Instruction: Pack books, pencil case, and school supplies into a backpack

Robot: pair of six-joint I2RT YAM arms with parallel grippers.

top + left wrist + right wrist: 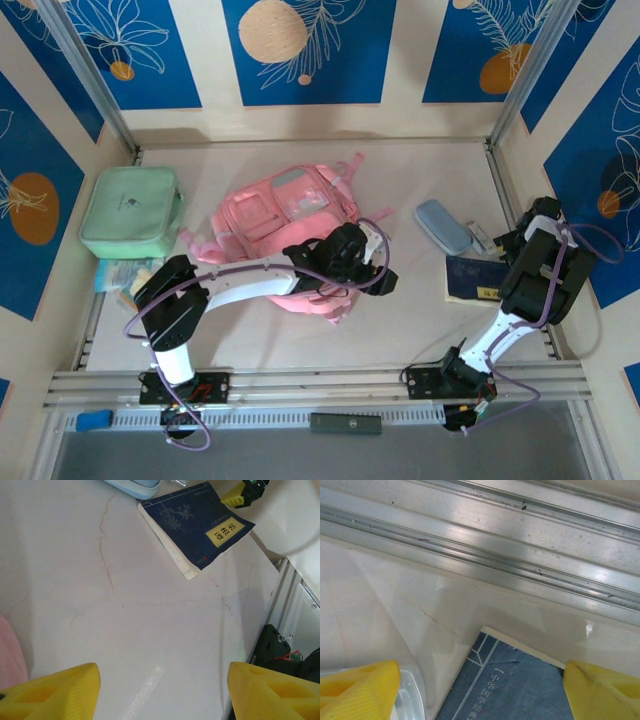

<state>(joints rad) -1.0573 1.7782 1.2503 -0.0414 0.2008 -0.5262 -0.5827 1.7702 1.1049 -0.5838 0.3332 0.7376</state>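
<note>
At the middle of the table [400,170] you have the pink backpack [285,225] lying flat, with a mint green bag [130,210] to its left. Your left pincer [162,695] hangs by the backpack's right edge, its yellow tips wide apart with bare table between them, gripping nothing. To the right lie the grey-blue pencil case [443,227] and, just nearer you, a dark blue book [200,525] with a yellow label, both outside the backpack. Your right pincer [480,690] hovers over that book's corner beside the metal rail [495,555], jaws spread wide, empty.
</note>
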